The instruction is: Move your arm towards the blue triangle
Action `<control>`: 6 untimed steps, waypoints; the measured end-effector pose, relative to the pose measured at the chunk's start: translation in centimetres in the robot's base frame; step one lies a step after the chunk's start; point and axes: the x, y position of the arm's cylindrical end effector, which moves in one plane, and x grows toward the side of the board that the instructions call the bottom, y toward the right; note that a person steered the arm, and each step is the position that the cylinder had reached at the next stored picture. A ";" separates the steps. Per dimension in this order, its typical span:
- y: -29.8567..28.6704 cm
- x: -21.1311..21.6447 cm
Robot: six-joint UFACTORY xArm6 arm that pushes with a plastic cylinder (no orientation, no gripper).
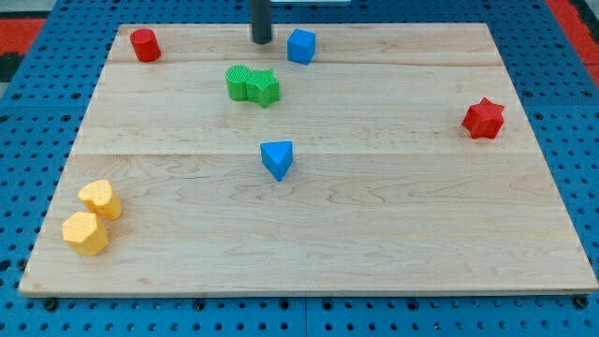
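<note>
Jaws: none, only my tip (261, 41) at view's top beside blue cube (300, 46), green pair (252, 85) partly blocking path to blue triangle (277, 159).

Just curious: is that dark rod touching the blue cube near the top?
Apart. The camera view shows bare wood between my tip and the blue cube, which sits to its right.

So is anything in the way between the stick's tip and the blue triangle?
Yes. My tip is at the view's top; the blue triangle block sits below it. The two touching green blocks lie partly across that straight path, so my tip may brush them.
</note>
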 end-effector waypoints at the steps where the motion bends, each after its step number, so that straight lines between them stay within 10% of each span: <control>1: -7.7 0.9; 3: -13.0 10.8; 6: 0.7 23.4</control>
